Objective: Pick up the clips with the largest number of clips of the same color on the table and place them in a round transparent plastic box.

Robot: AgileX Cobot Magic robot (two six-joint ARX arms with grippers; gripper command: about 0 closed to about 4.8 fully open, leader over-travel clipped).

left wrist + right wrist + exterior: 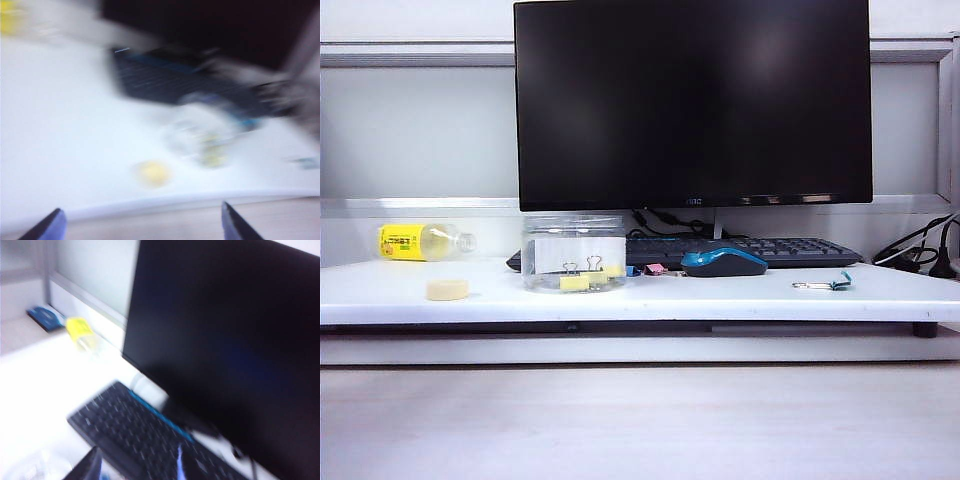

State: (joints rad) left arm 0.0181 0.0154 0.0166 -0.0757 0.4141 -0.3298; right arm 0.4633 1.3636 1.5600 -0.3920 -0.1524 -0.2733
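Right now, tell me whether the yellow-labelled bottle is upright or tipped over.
Tipped over: the yellow-labelled bottle lies on its side on the table, cap end pointing toward the round transparent plastic box.

I see only fingertips of my arms, nothing else of the body. Left gripper (140, 225): two dark fingers (47, 227), pointed, w/ bluish-purple sheen on the inner faces, blurred. Right gripper (135, 465): one dark wedge finger (85, 467) and one thin bluish edge, also blurred. Exterior cam shows no arm.
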